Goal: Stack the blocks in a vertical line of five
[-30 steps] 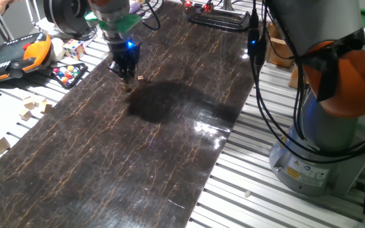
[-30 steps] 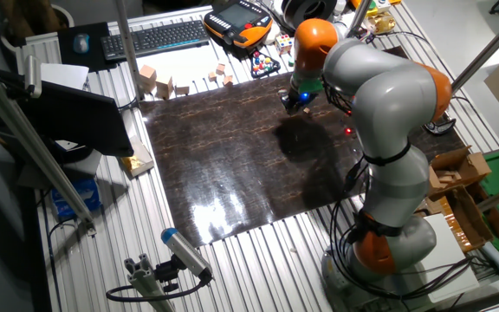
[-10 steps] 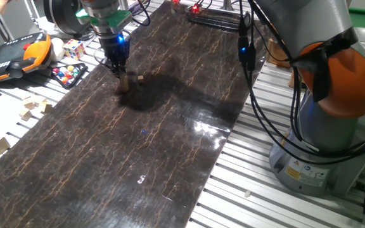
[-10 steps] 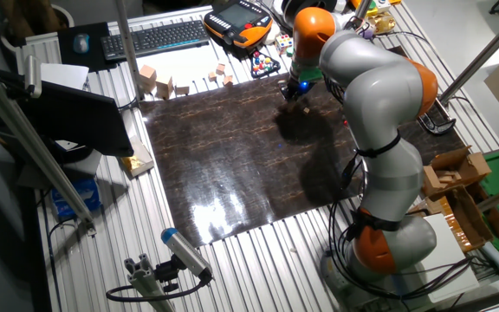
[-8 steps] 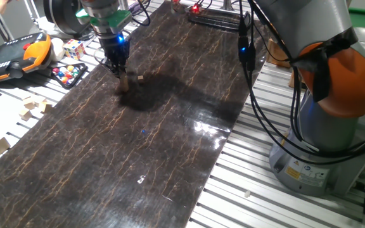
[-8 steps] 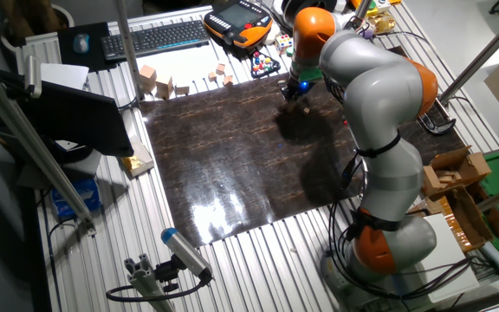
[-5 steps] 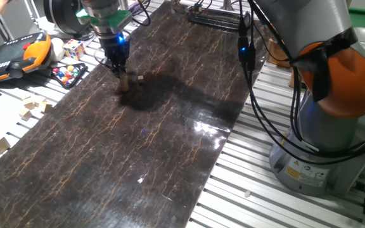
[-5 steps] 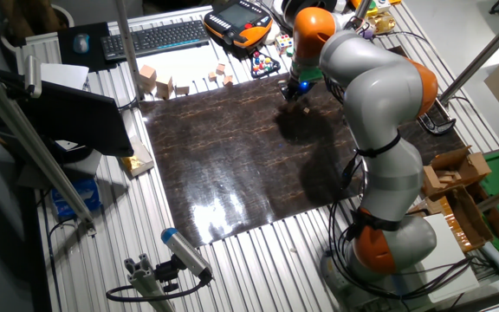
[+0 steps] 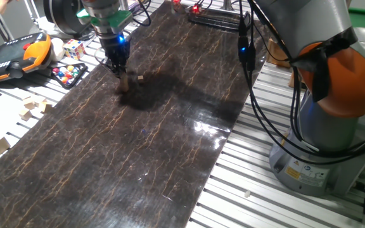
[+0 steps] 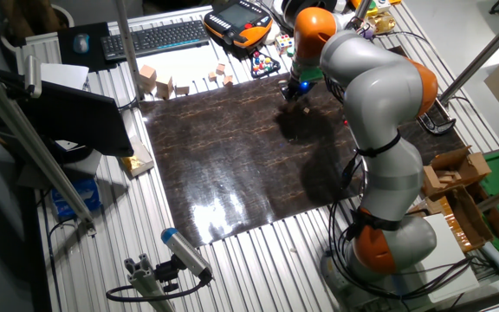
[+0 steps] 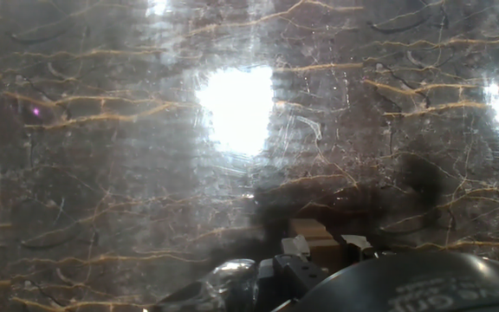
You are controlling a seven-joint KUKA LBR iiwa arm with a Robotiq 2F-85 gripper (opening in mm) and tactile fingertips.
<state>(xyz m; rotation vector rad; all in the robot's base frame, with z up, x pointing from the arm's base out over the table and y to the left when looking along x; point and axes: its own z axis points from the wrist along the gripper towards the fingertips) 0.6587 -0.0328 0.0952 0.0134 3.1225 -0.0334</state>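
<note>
A short stack of tiny tan wooden blocks (image 9: 124,82) stands upright on the dark marbled table (image 9: 138,145), directly under the fingers (image 9: 120,70) of the KUKA arm (image 10: 366,95), which point straight down at the top of the stack. How many cubes the stack holds is too small to count. From the hand view, a tan block (image 11: 313,234) shows just past the fingertips, at the bottom edge of the frame. The fingers are closed on the top cube. One more tiny block (image 9: 140,78) lies alone on the table just beside the stack, on the side toward the arm's base. Farther out, past the table's edge, larger pale wooden blocks (image 10: 158,82), a multicoloured puzzle cube (image 9: 74,48) and an orange-trimmed pendant (image 9: 14,56) sit on the slatted aluminium bench (image 9: 252,171).
</note>
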